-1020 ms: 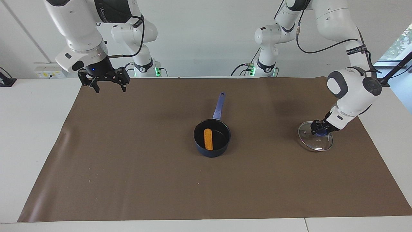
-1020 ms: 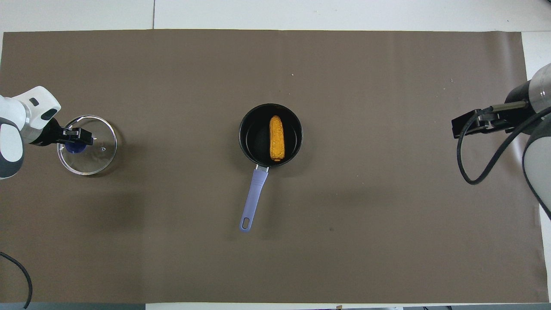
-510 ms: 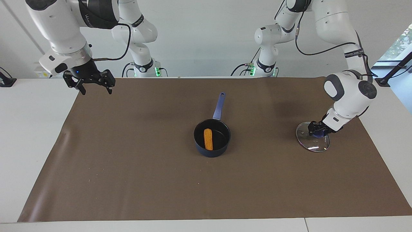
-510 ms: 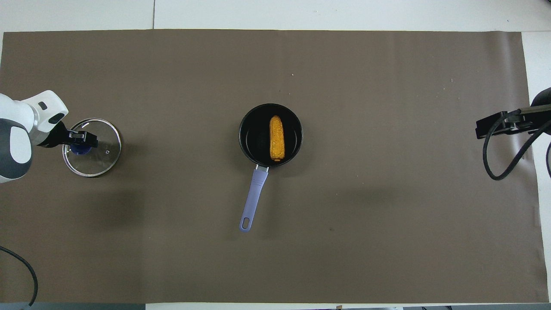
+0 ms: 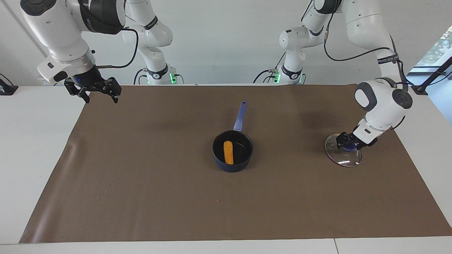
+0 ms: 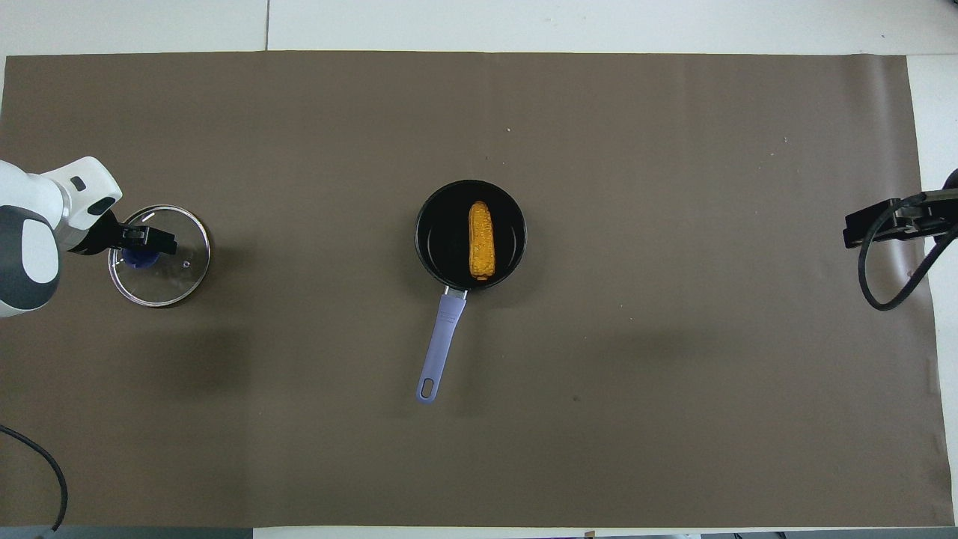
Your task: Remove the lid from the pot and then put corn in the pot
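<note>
The dark blue pot (image 5: 233, 167) stands mid-mat with its light blue handle (image 5: 239, 117) pointing toward the robots. It also shows in the overhead view (image 6: 435, 241). The corn (image 5: 228, 152) lies inside it, also seen from overhead (image 6: 481, 239). The glass lid (image 5: 344, 158) rests on the mat toward the left arm's end, also in the overhead view (image 6: 171, 274). My left gripper (image 5: 349, 145) is open around the lid's blue knob, seen too from overhead (image 6: 142, 251). My right gripper (image 5: 100, 100) is open and empty, raised over the mat's edge at the right arm's end (image 6: 861, 228).
A brown mat (image 5: 148, 183) covers most of the white table (image 5: 35, 141). A black cable (image 6: 887, 277) hangs from the right arm near the mat's edge.
My left gripper has lowered the tilted lid until it lies level on the mat. My right gripper has drawn back, open, toward the right arm's end of the mat.
</note>
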